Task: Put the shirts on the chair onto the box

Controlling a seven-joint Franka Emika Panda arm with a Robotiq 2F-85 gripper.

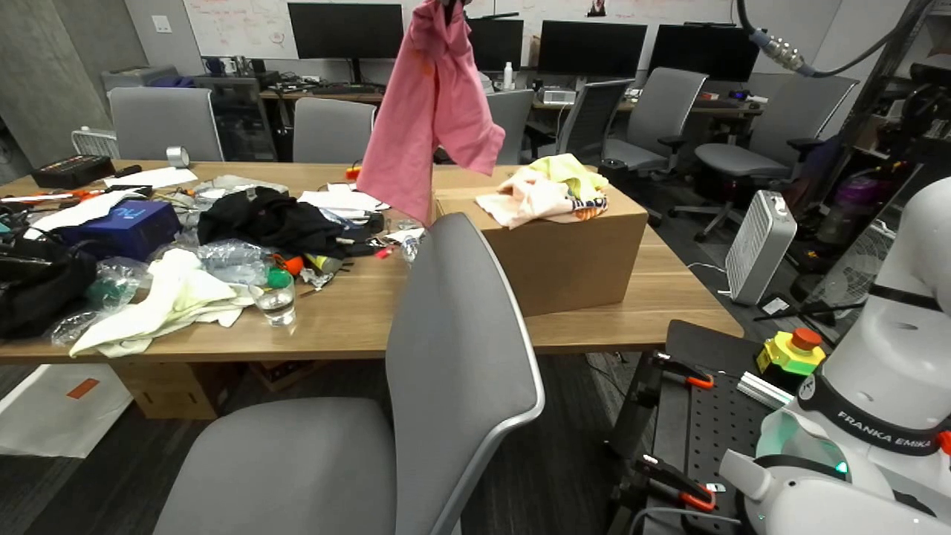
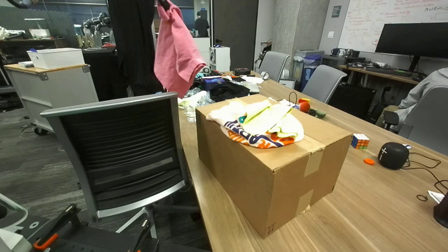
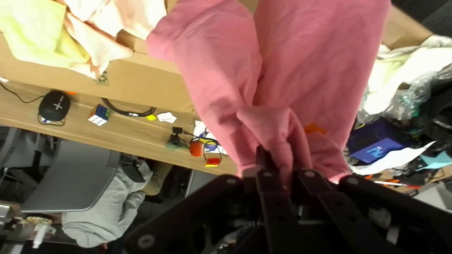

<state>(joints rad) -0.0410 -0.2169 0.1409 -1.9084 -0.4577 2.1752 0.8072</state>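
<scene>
One pink shirt [image 1: 440, 111] hangs clamped in the gripper [image 3: 283, 165] (more clothes [image 2: 259, 122] on the box [image 1: 565, 267]).

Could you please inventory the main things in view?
Box: one, brown, on table
Table: one, brown, under box
Garment pile: uncounted, pale pink and yellow, on box
Hanging shirt: one, pink, in gripper
Near chair: one, grey, beside table
Small carton: one, blue, on table
Glass: one, clear, on table
Puzzle cube: one, multicoloured, on table
Speaker: one, black, on table
Monitors: four, black, beyond table
Robot arm: one, white, beside table
Gripper: one, black, closed on hanging shirt
</scene>
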